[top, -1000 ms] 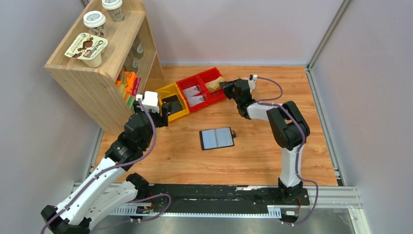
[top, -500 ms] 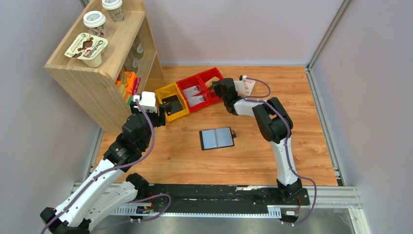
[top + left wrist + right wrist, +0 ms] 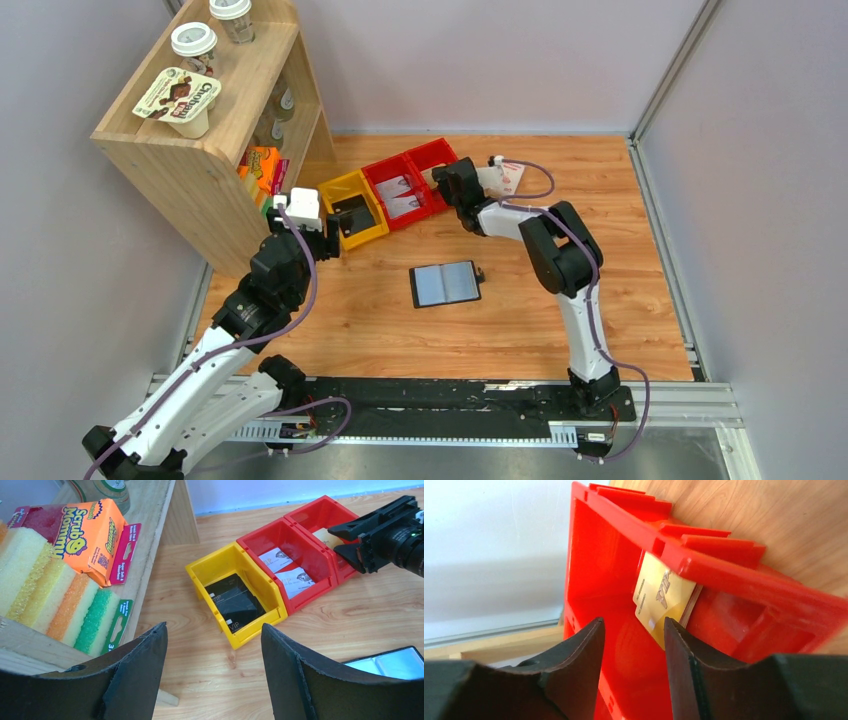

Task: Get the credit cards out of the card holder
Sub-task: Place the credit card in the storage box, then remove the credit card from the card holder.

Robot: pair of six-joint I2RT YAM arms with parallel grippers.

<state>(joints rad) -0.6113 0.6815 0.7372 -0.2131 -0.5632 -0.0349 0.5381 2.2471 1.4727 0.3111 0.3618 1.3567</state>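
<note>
The right claw (image 3: pixel 633 626) hangs over a red bin (image 3: pixel 704 565), its two dark fingers (image 3: pixel 574 665) parted with a clear gap between them and nothing gripped. Inside the bin, a golden credit card (image 3: pixel 661 597) with raised lettering leans tilted against the bin's inner wall, just under the rim; a thin grey edge shows behind it. Wood-grain bench (image 3: pixel 774 515) lies beyond the bin, and a pale wall (image 3: pixel 489 540) fills the left side.
</note>
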